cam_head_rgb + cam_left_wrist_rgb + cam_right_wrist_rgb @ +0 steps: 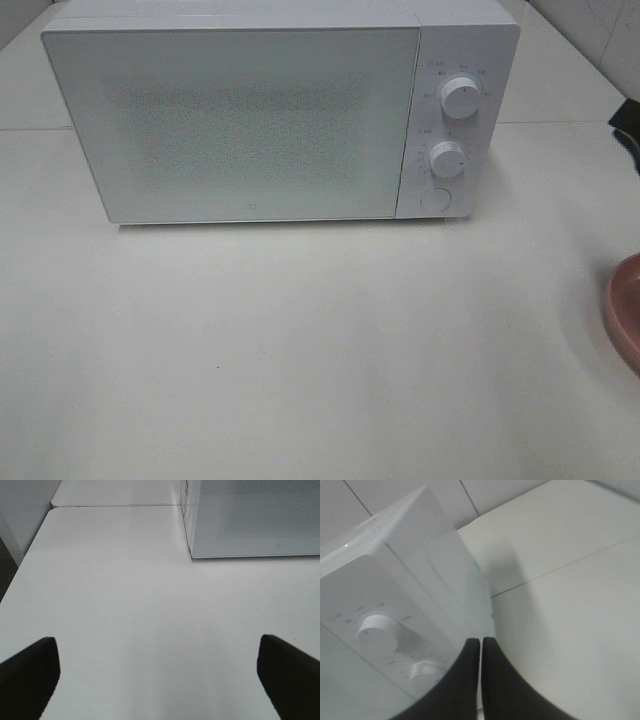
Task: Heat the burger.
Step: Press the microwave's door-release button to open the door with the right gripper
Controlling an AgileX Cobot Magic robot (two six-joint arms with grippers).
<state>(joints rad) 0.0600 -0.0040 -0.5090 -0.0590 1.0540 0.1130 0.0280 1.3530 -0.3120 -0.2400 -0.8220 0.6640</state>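
The burger is out of view in every frame. A white microwave (270, 110) stands at the back of the table with its door shut; two round knobs (461, 98) and a button sit on its right panel. My left gripper (159, 680) is open over bare tabletop, its dark fingers (27, 675) wide apart and nothing between them, with the microwave's front corner (192, 555) ahead. My right gripper (480, 645) is shut and empty, its fingertips pressed together close to the microwave's knob panel (375, 625). Only the tip of my right gripper shows in the high view.
The rim of a round pink plate (625, 315) pokes in at the right edge of the high view. The dark tip of my right gripper shows at the far right edge. The white table (300, 350) spreads in front of the microwave; tiled wall stands behind.
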